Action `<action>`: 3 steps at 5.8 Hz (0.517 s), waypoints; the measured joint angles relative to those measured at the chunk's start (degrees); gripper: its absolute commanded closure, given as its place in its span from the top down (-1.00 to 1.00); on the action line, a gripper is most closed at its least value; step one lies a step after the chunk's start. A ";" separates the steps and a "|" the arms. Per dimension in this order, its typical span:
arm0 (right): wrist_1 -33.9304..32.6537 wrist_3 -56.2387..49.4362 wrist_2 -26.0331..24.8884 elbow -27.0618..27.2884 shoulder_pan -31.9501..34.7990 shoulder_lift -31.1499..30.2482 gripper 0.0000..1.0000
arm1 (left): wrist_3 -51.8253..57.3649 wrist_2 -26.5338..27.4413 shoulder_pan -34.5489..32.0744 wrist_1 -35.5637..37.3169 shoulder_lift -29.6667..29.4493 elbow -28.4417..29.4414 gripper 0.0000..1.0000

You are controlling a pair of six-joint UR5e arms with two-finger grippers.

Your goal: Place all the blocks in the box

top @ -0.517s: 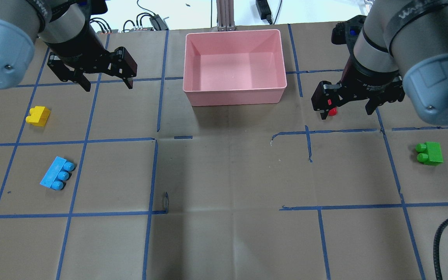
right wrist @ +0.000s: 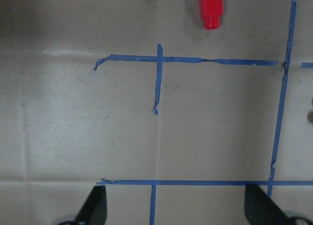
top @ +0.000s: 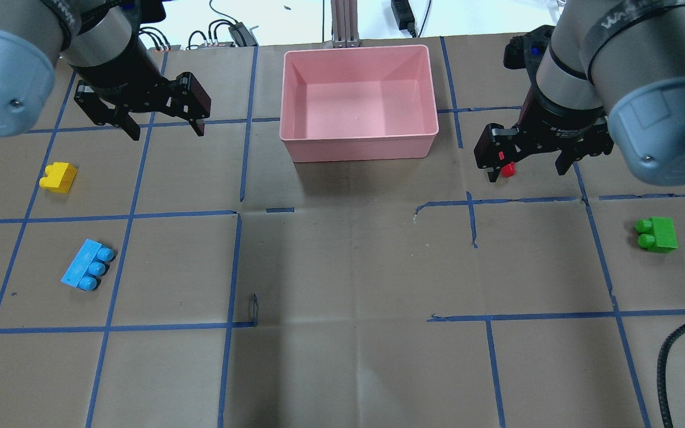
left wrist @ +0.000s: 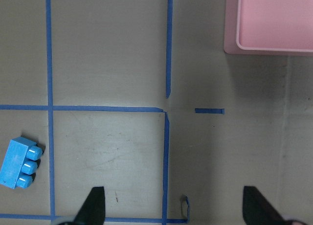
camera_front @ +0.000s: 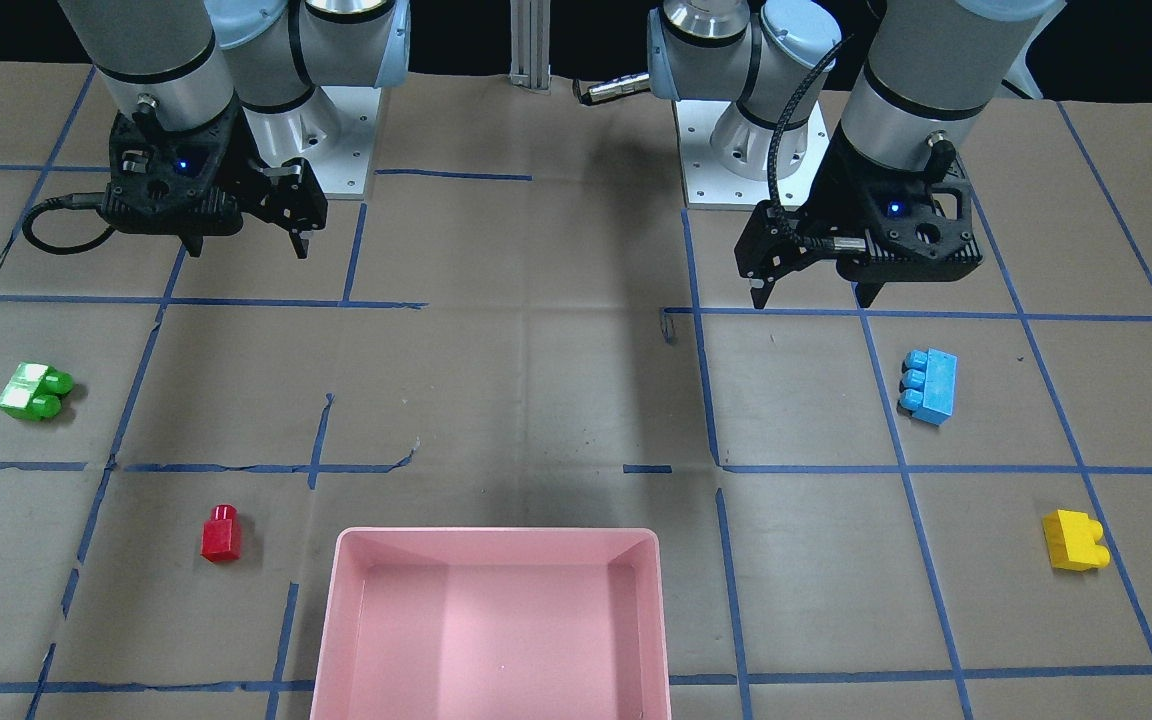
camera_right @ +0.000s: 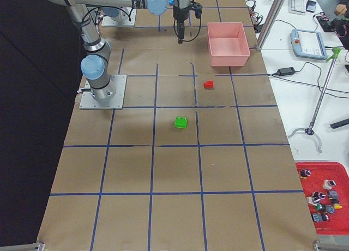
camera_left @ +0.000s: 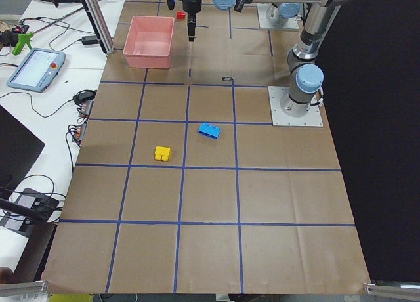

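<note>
The pink box (top: 359,138) stands empty at the far middle of the table; it also shows in the front view (camera_front: 496,537). The yellow brick (top: 59,177) and light-blue brick (top: 88,265) lie on the left. The red brick (top: 508,170) and green brick (top: 656,234) lie on the right. My left gripper (top: 167,132) is open and empty, hovering left of the box, beyond the yellow brick. My right gripper (top: 528,173) is open and empty, hovering right of the box; the red brick lies on the table beyond it, next to one finger in the overhead view.
Blue tape lines grid the brown paper table cover. A black cable (top: 678,351) loops at the front right corner. The left wrist view shows the light-blue brick (left wrist: 19,162) and a box corner (left wrist: 269,51). The right wrist view shows the red brick (right wrist: 211,9).
My right arm has lowered slightly. My left gripper has barely moved. No brick has moved.
</note>
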 measured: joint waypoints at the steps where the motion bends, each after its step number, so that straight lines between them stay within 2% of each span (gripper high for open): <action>1: -0.43 0.00 0.00 0.01 0.00 0.19 1.00 | -0.01 0.02 0.00 0.46 0.00 -0.18 0.99; 3: -1.78 0.00 0.00 0.06 0.00 0.50 1.00 | -0.20 0.14 0.00 0.65 0.21 -0.59 0.99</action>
